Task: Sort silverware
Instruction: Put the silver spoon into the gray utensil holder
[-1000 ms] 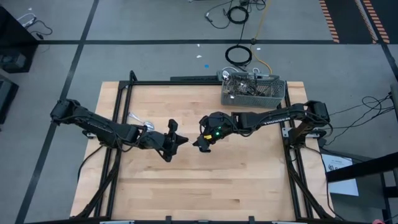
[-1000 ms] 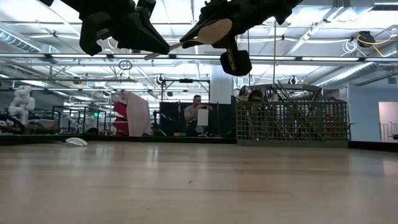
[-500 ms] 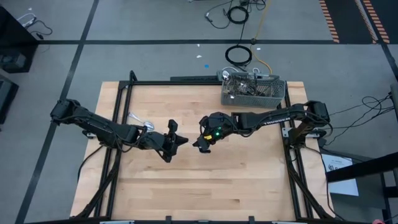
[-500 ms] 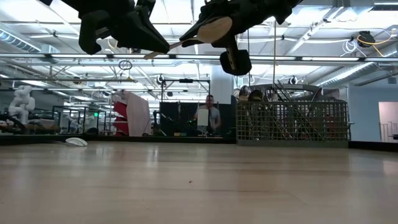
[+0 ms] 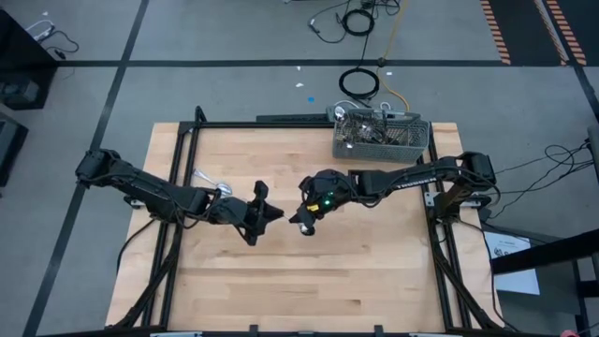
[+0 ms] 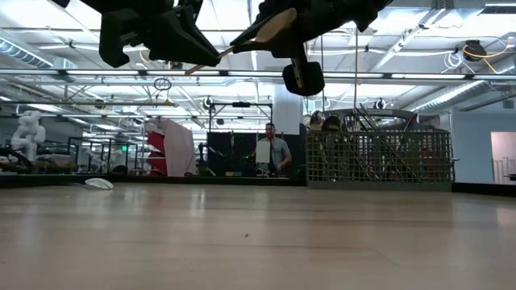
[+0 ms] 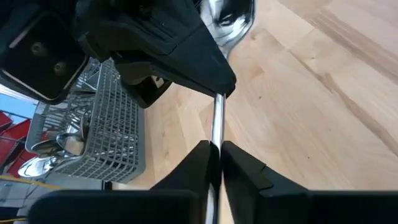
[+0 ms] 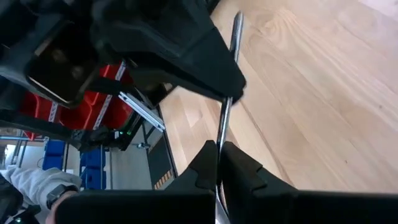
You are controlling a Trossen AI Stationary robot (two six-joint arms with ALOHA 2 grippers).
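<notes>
Spoon [image 7: 217, 118]: mid-air handover above table [image 5: 374, 271]. Right gripper [image 5: 301, 217] clenched on it; left gripper [image 5: 271, 213] fingers apparently grasping handle. Confirm grip before releasing.

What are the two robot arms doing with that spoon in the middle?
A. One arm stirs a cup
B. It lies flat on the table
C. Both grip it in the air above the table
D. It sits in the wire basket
C: the spoon spans between the left gripper and right gripper, above the table.
</notes>
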